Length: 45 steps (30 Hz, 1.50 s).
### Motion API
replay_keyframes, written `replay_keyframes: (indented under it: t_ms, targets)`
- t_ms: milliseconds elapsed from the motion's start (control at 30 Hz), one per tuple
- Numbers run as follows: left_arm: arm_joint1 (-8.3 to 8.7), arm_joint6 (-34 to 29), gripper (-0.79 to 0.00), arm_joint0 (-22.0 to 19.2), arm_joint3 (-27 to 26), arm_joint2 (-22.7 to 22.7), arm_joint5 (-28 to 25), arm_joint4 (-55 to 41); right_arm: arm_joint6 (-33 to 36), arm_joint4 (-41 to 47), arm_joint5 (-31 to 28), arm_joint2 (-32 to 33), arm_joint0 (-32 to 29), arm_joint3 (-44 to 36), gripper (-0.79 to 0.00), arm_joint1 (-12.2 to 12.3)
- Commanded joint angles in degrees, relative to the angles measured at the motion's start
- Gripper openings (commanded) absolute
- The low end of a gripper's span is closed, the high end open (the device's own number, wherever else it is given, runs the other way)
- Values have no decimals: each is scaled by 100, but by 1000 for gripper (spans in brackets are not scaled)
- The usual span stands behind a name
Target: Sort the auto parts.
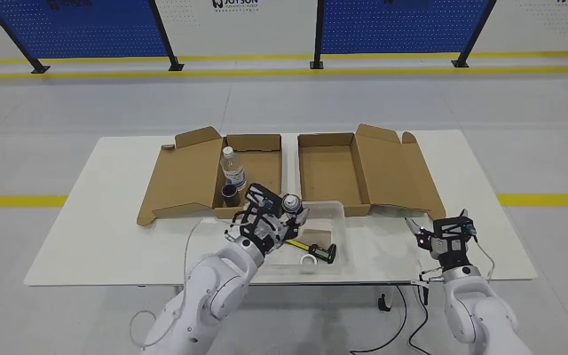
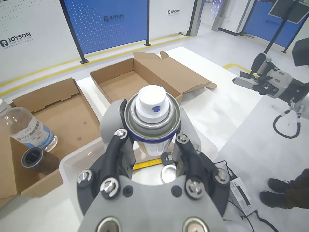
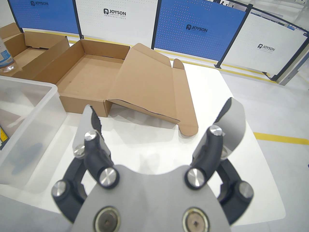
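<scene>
- We are finding the left gripper (image 2: pixel 153 134) clamped on the can (image 2: pixel 150 102), with a finger on either side of the body just under the top rim. The can is standing upright in the grip, nozzle cap up.
- We are placing the can above the bin (image 2: pixel 70 156), near the side that faces the two boxes. It is touching nothing but the fingers.
- We are noting the left box (image 1: pixel 257 164) just beyond the bin. It is holding a standing bottle (image 1: pixel 232 169) and a dark cylinder (image 2: pixel 33 156) beside it. The right box (image 1: pixel 328 173) is sitting next to the left one.
- We are seeing the right gripper (image 3: pixel 161 112) with its jaws spread apart and gripping nothing. It is hanging over the table (image 3: pixel 217 85) beside the right box's flap, well apart from the can.
- We are judging the step in hand to be carrying the can to a box. We cannot tell which box.
- We are flagging a slip: the can's wall looks smooth and the grip is high, so a jerky move could let it slide down. A drop from here would be landing on the caliper (image 2: pixel 147 163) in the bin.
- We are flagging a collision: a low path toward the left box could clip its near wall or knock the bottle, which looks tall and easy to topple.
- We are flagging the release: letting the can go tilted could send it rolling.
</scene>
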Motion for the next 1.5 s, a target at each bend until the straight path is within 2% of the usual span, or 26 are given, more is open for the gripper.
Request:
replay_keyframes:
  t_ms: [0,267,433,600,767,1000,1200,1467]
  targets:
    - [-21,-37,-785,-289,241,17,-46,-105,0,0,0,0,0,0,0,0]
    - [-113,7,-785,-1298,1366,205,-166,-52,0,0,0,0,0,0,0,0]
    - [-208,170,-785,-1770,2019,449,313,325,0,0,0,0,0,0,0,0]
    - [-335,269,-785,-2072,2643,696,1053,514,0,0,0,0,0,0,0,0]
    - [-497,469,-785,-2260,3193,1007,1874,676,0,0,0,0,0,0,0,0]
    - [-710,634,-785,-2468,3840,1313,2465,623,0,0,0,0,0,0,0,0]
    - [-832,729,-785,-2597,4235,1253,2695,276,0,0,0,0,0,0,0,0]
    - [-926,754,-785,-2744,4694,1151,2635,24,0,0,0,0,0,0,0,0]
